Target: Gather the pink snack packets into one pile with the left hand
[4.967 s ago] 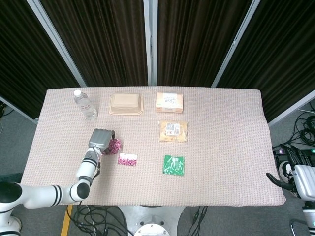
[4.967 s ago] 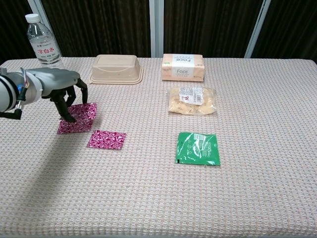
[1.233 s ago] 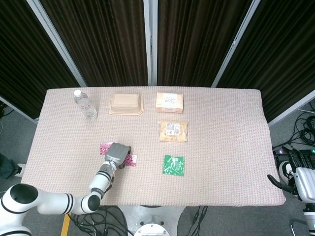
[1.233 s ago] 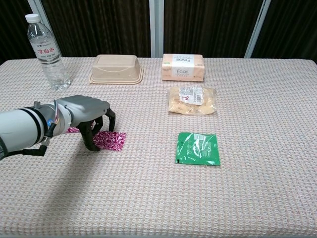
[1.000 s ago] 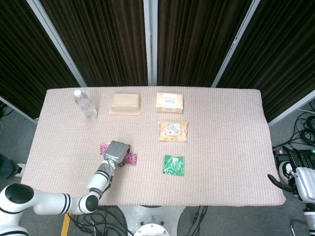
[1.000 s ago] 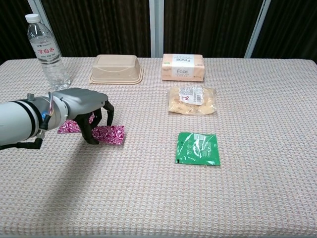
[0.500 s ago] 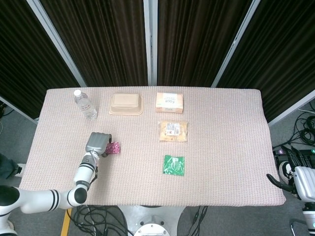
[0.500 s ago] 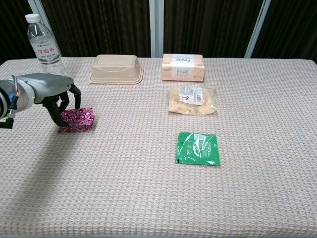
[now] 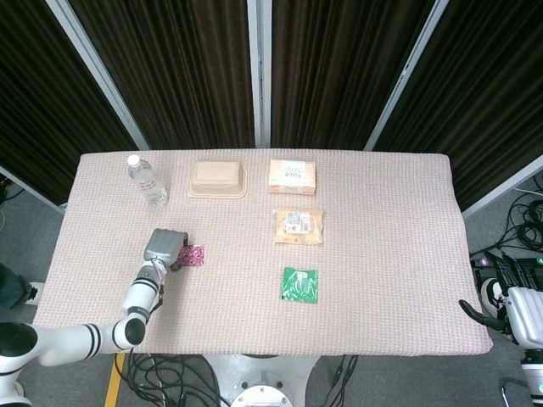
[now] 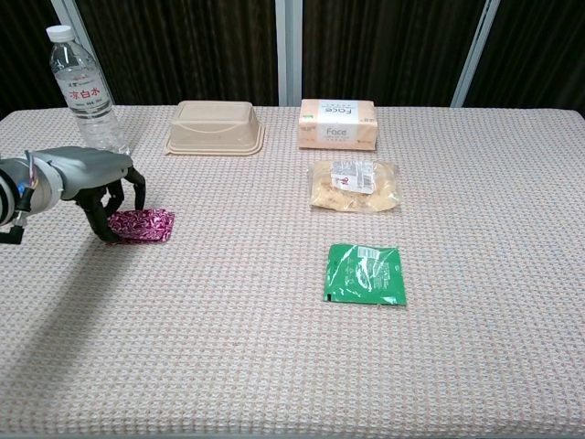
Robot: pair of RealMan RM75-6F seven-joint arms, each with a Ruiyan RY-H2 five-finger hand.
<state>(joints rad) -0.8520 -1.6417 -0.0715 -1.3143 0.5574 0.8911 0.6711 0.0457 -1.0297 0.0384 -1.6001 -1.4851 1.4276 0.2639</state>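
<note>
Pink foil packets [image 10: 140, 225] lay bunched on the left side of the bench [image 10: 302, 366], under my left hand [image 10: 96, 176], whose fingertips [image 10: 108, 234] arched down onto their left edge; whether it pinched or only pressed them I could not tell. I judged a careless lift could drag the top packet off the pile. Farther back, the water bottle [image 10: 85, 89] stood near enough for my arm to topple.
</note>
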